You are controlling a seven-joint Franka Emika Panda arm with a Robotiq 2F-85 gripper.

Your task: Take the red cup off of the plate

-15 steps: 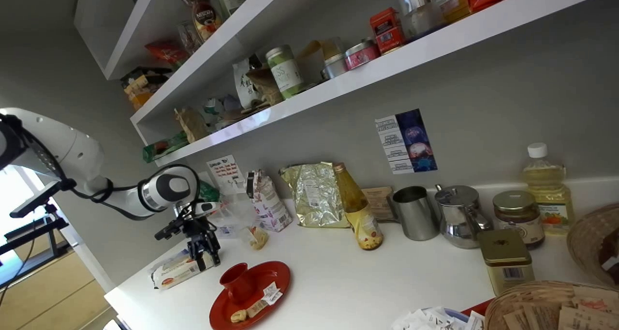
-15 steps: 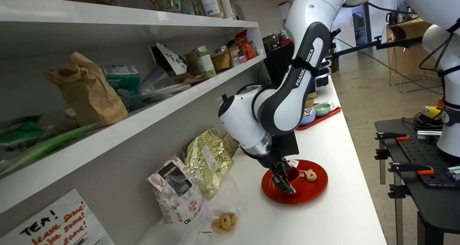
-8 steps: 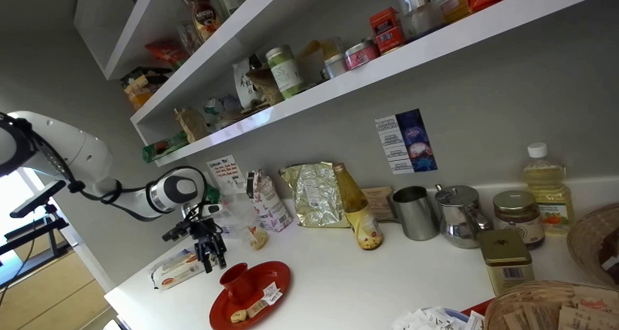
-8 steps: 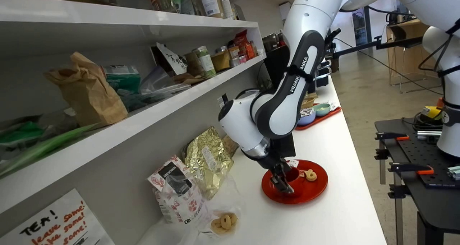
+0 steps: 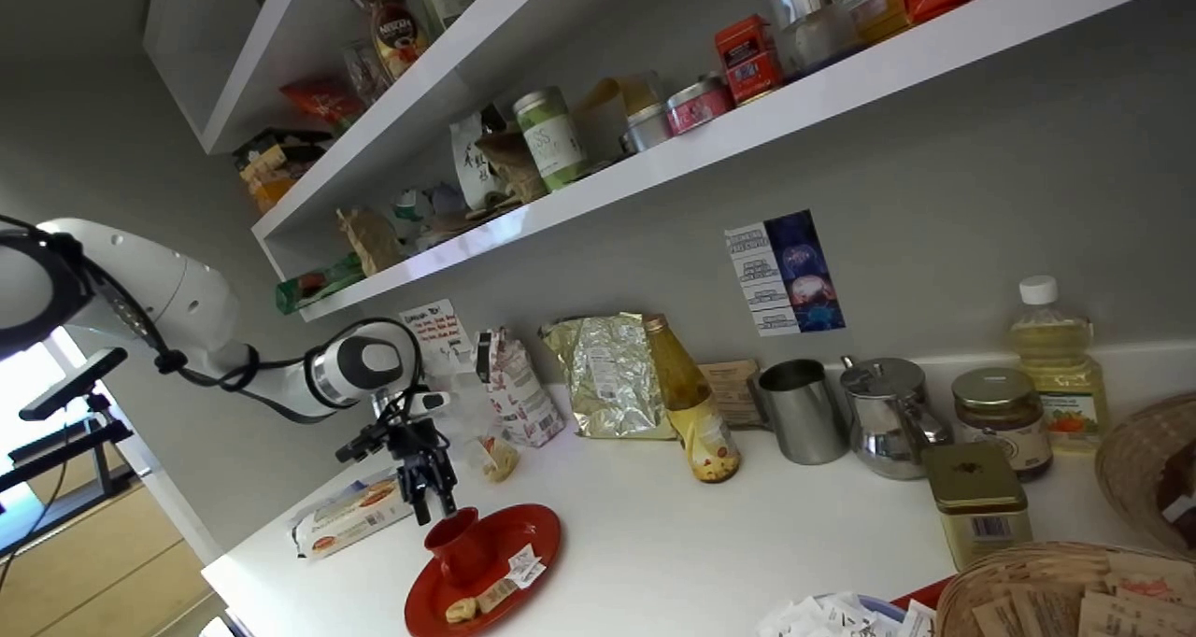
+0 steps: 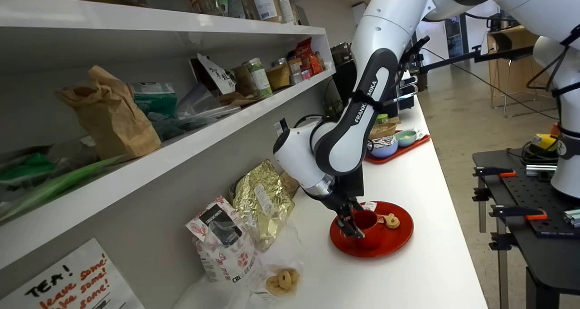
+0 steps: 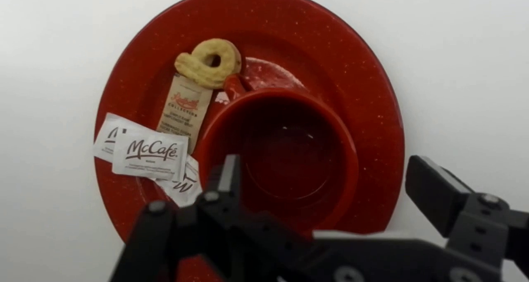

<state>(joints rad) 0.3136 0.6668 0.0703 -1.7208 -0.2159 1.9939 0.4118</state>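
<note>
Short, handled red cup [image 7: 285,149] seen on round, glossy red plate [image 7: 365,92], wrist-view centre. Black two-fingered pincer [image 7: 324,168] spread, off-centre rightward; height unclear. If lowered thus, cup could be struck, tipped.

Gold bag [image 5: 607,380] beside bottle [image 5: 691,399]; pitcher [image 5: 804,417] beside teapot [image 5: 883,431].

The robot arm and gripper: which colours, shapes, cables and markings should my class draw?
The arm is white and rounded; a black strap partly covers white lettering beginning FRANK on its black panel. A black cable loops alongside; a silvery ring circles the arm's far end. The gripper is black, with two blocky fingers and silvery screw heads.
</note>
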